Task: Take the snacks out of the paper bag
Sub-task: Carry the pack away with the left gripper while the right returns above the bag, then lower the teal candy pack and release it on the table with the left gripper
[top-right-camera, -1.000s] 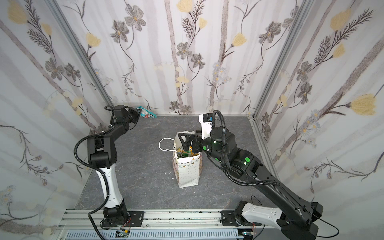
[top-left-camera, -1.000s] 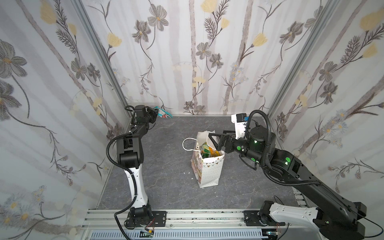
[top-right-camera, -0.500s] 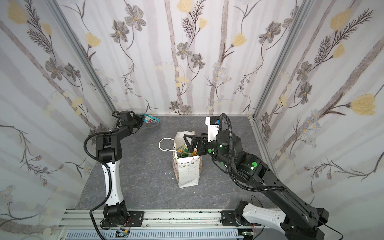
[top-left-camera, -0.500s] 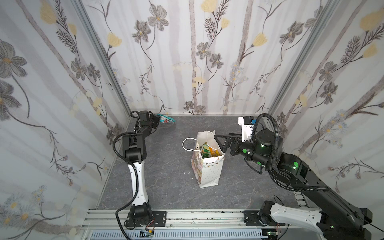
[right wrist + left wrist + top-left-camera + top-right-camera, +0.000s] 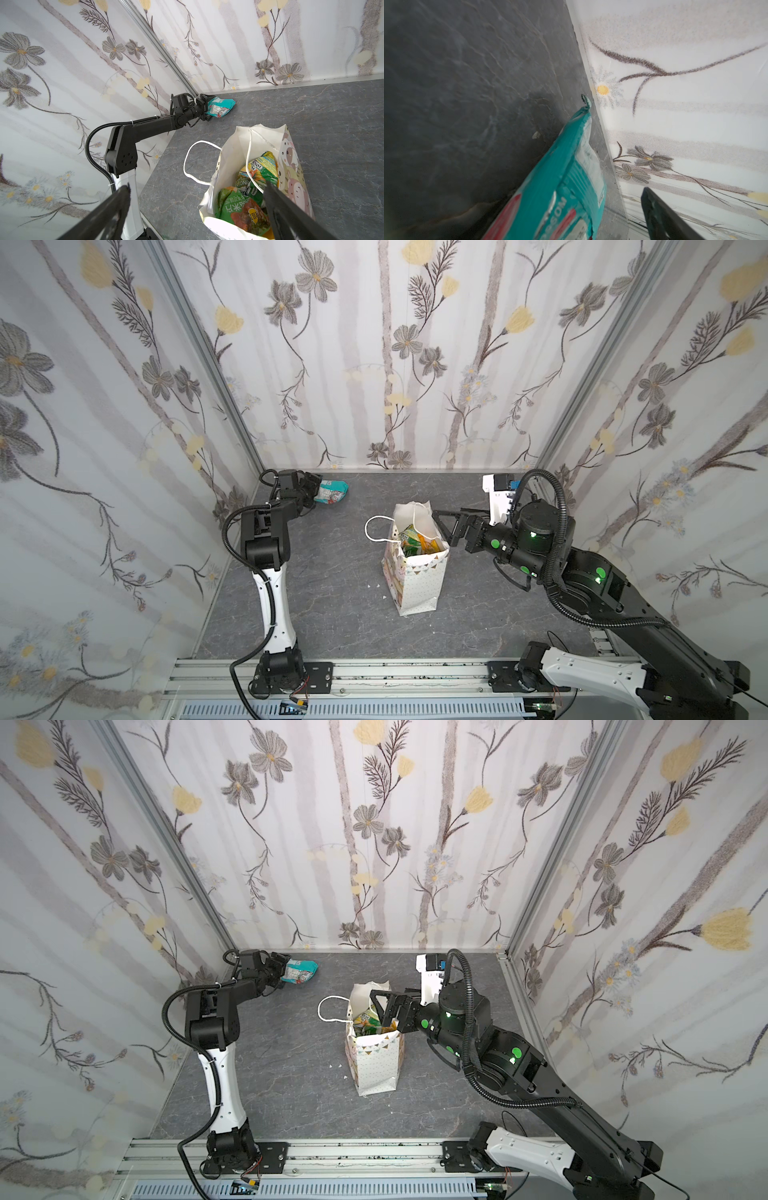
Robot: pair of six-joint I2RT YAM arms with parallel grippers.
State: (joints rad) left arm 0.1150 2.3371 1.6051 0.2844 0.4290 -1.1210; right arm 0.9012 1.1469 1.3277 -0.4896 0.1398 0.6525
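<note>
Snacks (image 5: 247, 199) mostly inside upright paper bag (image 5: 417, 585), centre of table (image 5: 332, 572).
Teal packet (image 5: 332, 492) lies at 11 o'clock (near back wall (image 5: 395, 406)) between parted left gripper (image 5: 315, 491) fingers; right gripper (image 5: 442, 527), jaws wide, hovers at bag's 2 o'clock rim.

This is a robot test cell in a lab, not a lived-in room: a left arm (image 5: 272, 601) and a right arm (image 5: 602, 585) are bolted to an aluminium rail (image 5: 395, 672) along the front of a slate-grey desk (image 5: 340, 614). Flower-papered panels (image 5: 415, 364) box the desk in on three sides, joined by bare aluminium posts (image 5: 202, 344). A slotted cable duct (image 5: 374, 711) runs below the rail.
</note>
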